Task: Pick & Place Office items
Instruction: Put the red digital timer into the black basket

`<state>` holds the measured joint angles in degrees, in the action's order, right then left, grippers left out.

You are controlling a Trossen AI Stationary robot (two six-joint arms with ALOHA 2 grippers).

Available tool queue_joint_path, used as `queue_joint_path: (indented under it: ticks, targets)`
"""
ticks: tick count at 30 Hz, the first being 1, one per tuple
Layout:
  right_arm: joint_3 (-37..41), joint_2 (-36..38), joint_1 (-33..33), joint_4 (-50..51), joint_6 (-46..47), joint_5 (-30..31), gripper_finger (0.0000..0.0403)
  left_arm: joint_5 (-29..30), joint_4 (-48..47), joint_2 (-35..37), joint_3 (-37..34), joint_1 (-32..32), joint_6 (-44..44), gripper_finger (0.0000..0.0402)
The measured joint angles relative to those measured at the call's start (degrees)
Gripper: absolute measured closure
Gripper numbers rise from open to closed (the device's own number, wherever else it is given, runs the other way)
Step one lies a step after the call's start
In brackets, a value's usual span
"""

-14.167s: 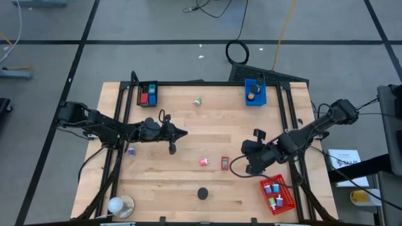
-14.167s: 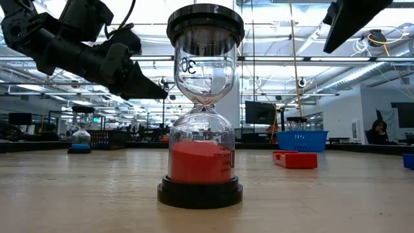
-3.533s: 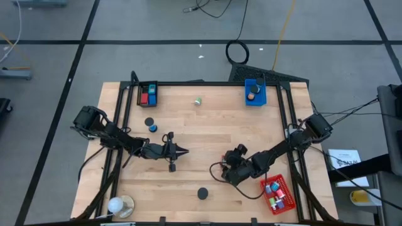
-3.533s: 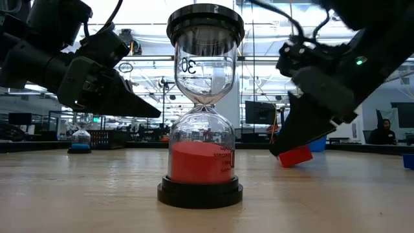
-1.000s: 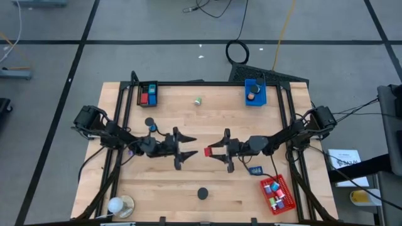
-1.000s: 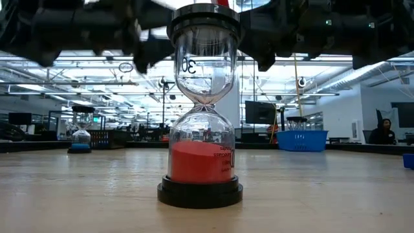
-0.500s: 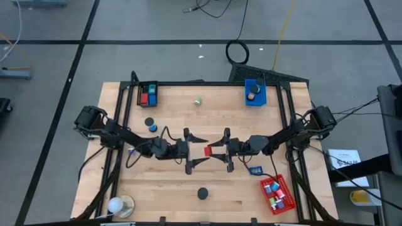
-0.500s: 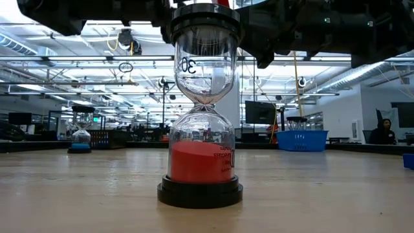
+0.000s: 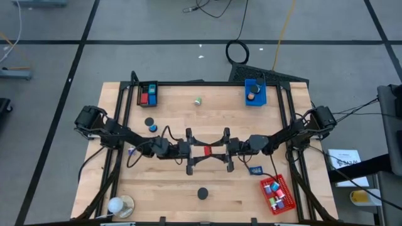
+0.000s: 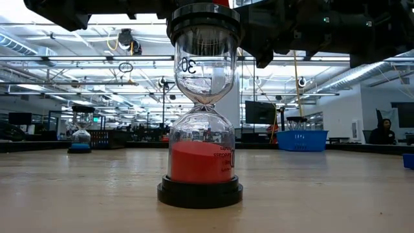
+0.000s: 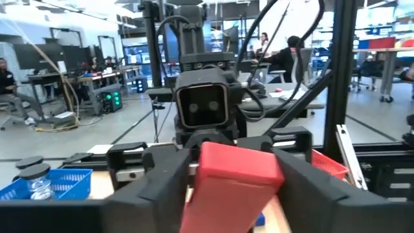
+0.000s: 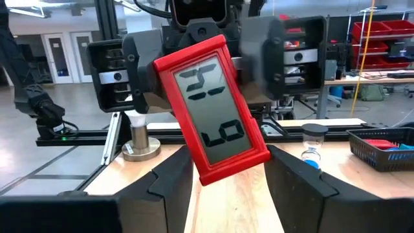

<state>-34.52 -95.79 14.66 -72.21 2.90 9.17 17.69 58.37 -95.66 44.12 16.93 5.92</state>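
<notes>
Two tools meet over the middle of the table, nose to nose. Between them hangs a red item, a small flat device with a display face, clear of the wood.

The right tool is clamped on it: in the right wrist view the red item sits tilted between the two dark fingers, display toward that camera. The left tool stands with its fingers apart on either side of the item's far end; in the left wrist view the plain red back fills the gap between the fingers, which are not seen pressing on it. Judged a handover, receiving grip not yet made.

Advice for the step:
- The item lies skewed in the gap. Closing squarely on its flat sides, not on a corner, would guard against it twisting out.
- The right tool should let go only once the left grip is firm.
- A drop here would land on bare table beside the black hourglass.

Elsewhere: a red tray with several items at the near right corner, a blue tray and a black tray at the far edge. Loose on the table are a blue item, a black disc, a green one and a dark blue one.
</notes>
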Motion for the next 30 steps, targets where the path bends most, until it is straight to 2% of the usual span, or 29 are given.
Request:
queue_joint_path:
  ticks: [3, 13, 20, 26, 30]
  targets:
    - [0.0, 0.0, 0.02, 0.4, -0.15, -0.07, 0.0219, 0.06, 0.4, 0.0, 0.0, -0.05, 1.26, 0.0236]
    - [0.0, 0.0, 0.09, 1.04, -1.65, -0.33, 0.0155, 1.24, 2.49, 0.04, 0.02, -0.09, 3.44, 0.0236]
    - [0.0, 0.0, 0.09, 4.41, -1.7, 3.51, 0.0101, 6.63, 0.44, 2.0, 0.01, -0.31, 5.65, 0.0236]
    - [0.02, 0.0, 0.07, 6.2, -2.33, 6.01, 0.0074, 10.78, -9.11, 9.29, 0.0, -0.95, 5.84, 0.0236]
    - [0.02, 0.0, 0.07, 8.05, -2.56, 6.12, 0.0076, 16.17, -20.78, 16.92, 0.02, -0.94, 4.34, 0.0236]
